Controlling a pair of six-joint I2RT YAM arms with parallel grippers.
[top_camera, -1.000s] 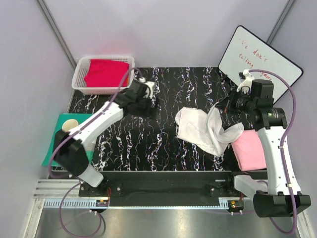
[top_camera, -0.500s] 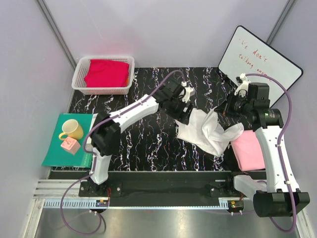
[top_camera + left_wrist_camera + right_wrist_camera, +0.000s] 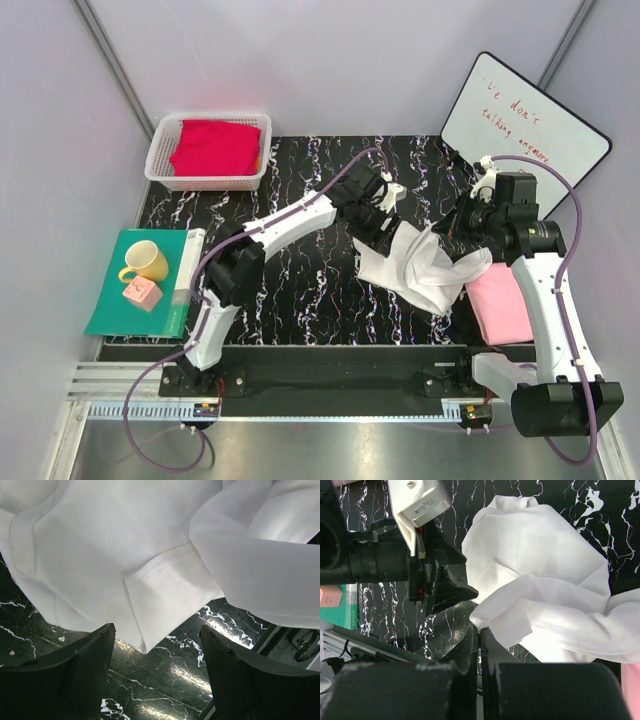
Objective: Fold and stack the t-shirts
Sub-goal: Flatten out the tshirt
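Note:
The white t-shirt [image 3: 410, 265] lies crumpled right of the table's middle. One edge of it is lifted, and my right gripper [image 3: 441, 227] is shut on that bunched edge [image 3: 481, 621]. My left gripper [image 3: 384, 233] hovers at the shirt's left side, open. A folded corner of the white cloth [image 3: 150, 595] reaches into the gap between its dark fingers [image 3: 85, 670], which do not touch it. The pale pink t-shirt [image 3: 500, 305] lies folded at the right edge, under the right arm. The crimson t-shirt [image 3: 212, 147] sits in the basket [image 3: 160, 165].
A teal mat [image 3: 105, 305] at the left edge carries a yellow mug [image 3: 145, 262] and a pink block [image 3: 142, 292]. A whiteboard [image 3: 525, 125] leans at the back right. The table top [image 3: 300, 290] is black marble.
My left arm has swung from near the basket across to the white shirt's left side, and its jaws have narrowed a little. The block came into view. The right gripper kept its hold.

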